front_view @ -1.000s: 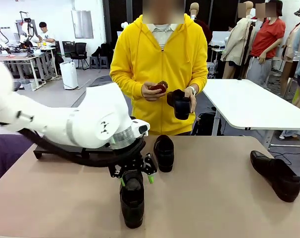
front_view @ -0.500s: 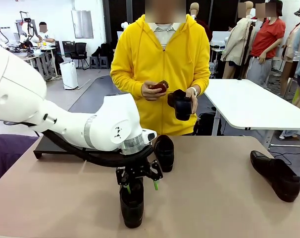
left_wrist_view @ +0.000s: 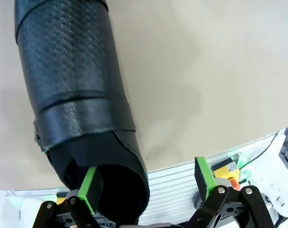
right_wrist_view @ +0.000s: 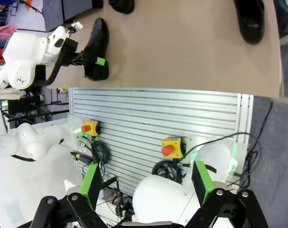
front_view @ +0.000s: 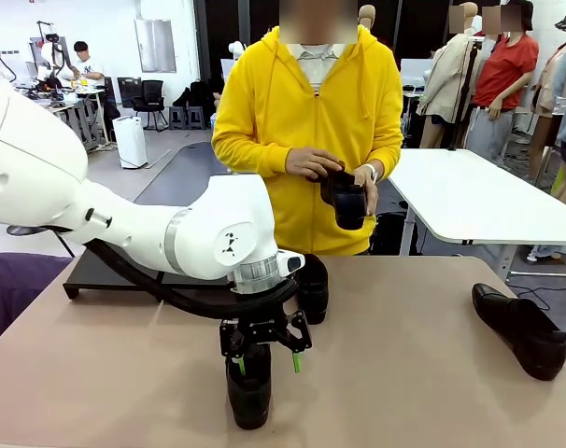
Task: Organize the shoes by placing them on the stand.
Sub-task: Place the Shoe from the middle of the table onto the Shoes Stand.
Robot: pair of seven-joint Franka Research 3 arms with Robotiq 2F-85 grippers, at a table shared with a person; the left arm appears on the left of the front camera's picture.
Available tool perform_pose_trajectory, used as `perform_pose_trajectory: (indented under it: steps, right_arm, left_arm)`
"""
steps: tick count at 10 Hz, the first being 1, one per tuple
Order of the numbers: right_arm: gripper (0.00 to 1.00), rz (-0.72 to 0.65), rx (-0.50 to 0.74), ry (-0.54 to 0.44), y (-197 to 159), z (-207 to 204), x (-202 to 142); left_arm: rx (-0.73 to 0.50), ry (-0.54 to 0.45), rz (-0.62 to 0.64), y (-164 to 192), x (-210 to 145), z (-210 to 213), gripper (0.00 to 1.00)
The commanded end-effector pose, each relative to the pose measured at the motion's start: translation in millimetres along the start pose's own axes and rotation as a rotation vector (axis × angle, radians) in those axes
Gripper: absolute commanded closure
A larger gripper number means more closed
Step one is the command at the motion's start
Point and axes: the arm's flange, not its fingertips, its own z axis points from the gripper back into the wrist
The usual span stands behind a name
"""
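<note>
A black shoe (front_view: 249, 394) lies near the table's front edge, heel toward me. My left gripper (front_view: 267, 360) hangs open just above its heel end. In the left wrist view one green pad (left_wrist_view: 89, 189) sits at the rim of the shoe's (left_wrist_view: 75, 90) heel opening, and the other pad (left_wrist_view: 204, 177) is off to the side over bare table. A second shoe (front_view: 311, 287) lies behind the arm and a third (front_view: 522, 329) at the far right. The person holds another shoe (front_view: 347, 200) in both hands. The stand (front_view: 96, 273) is at the back left, mostly behind the arm. My right gripper (right_wrist_view: 146, 184) is open and holds nothing, off the table.
The person in a yellow hoodie (front_view: 306, 121) stands at the far edge. The left arm (front_view: 143, 229) stretches across the table's left half. A white table (front_view: 470, 191) stands behind on the right. From the right wrist view, the table's front edge (right_wrist_view: 182, 90) and a slatted panel with red buttons lie below.
My left gripper has slid a little right and toward the front along the shoe, still open. The person's right hand has come over onto the shoe they hold.
</note>
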Motion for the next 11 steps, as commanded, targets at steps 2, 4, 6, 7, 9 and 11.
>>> perform_pose_trajectory:
  steps: [2,4,6,7,9,11]
  right_arm:
    - [0.0,0.022,0.015,0.005,1.7,4.6,0.4]
    - [0.0,0.022,0.015,0.005,1.7,4.6,0.4]
    - [0.0,0.022,0.015,0.005,1.7,4.6,0.4]
    - [0.0,0.022,0.015,0.005,1.7,4.6,0.4]
    - [0.0,0.022,0.015,0.005,1.7,4.6,0.4]
    - [0.0,0.022,0.015,0.005,1.7,4.6,0.4]
  left_arm:
    - [-0.01,-0.016,-0.007,3.8,3.4,-0.4,0.0]
    - [0.042,-0.064,0.019,0.5,7.7,-5.4,1.0]
    - [0.045,-0.009,-0.002,-2.3,8.2,-8.2,1.0]
    - [0.048,0.002,-0.002,-3.0,8.7,-9.9,1.0]
    - [0.062,0.019,0.007,-3.7,8.3,-10.4,1.0]
    - [0.072,0.028,0.01,-3.9,8.1,-11.2,1.0]
